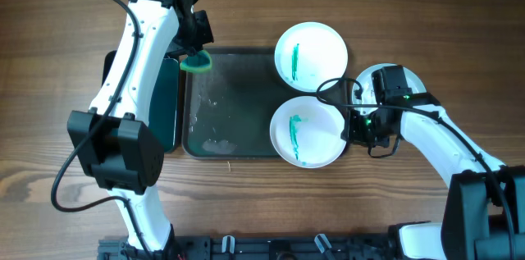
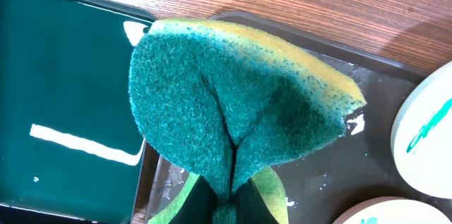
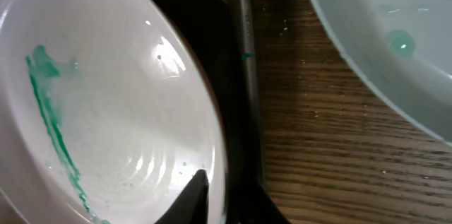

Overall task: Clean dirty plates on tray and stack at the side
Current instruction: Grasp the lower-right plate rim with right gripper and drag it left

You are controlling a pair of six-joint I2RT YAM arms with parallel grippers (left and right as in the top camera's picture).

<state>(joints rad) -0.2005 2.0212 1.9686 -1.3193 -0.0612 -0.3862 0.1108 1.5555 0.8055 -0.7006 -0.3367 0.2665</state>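
The dark grey tray (image 1: 230, 104) lies mid-table. Two white plates with teal streaks rest over its right end: the far plate (image 1: 310, 55) and the near plate (image 1: 306, 130). A third plate (image 1: 412, 82) sits on the wood to the right, mostly under my right arm. My right gripper (image 1: 349, 126) is closing on the near plate's right rim (image 3: 106, 111), one finger inside and one outside (image 3: 226, 196). My left gripper (image 1: 195, 47) is shut on a green-and-yellow sponge (image 2: 233, 90), held above the tray's far left corner (image 2: 353, 160).
A smaller black tray with a teal inside (image 2: 63, 97) stands left of the grey tray, largely under my left arm (image 1: 168, 104). White flecks lie on the grey tray's floor. Bare wood surrounds the trays. The third plate's edge shows in the right wrist view (image 3: 381, 40).
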